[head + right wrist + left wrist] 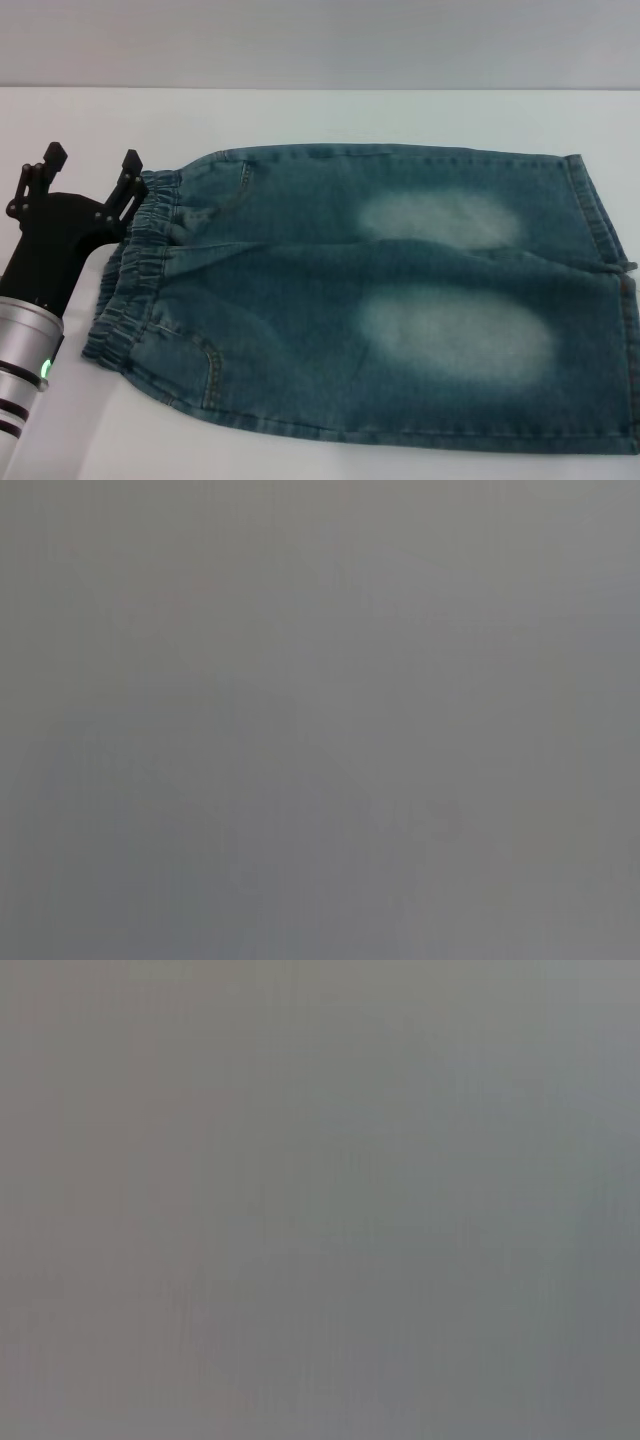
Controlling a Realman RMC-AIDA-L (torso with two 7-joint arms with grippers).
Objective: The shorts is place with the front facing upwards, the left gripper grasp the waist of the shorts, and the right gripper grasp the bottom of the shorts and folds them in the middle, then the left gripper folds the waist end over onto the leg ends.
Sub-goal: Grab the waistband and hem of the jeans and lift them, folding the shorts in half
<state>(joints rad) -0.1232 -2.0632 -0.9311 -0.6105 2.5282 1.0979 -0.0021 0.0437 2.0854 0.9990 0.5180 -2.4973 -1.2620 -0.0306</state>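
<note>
Blue denim shorts lie flat on the white table, front side up, with the elastic waist at the left and the leg ends at the right. My left gripper is open at the far corner of the waist, one black finger overlapping the waistband edge in the head view but not touching it. The right gripper is out of view. Both wrist views show only plain grey.
The white table stretches beyond the shorts to the far edge. The leg ends reach the right border of the head view. My left arm comes in from the lower left.
</note>
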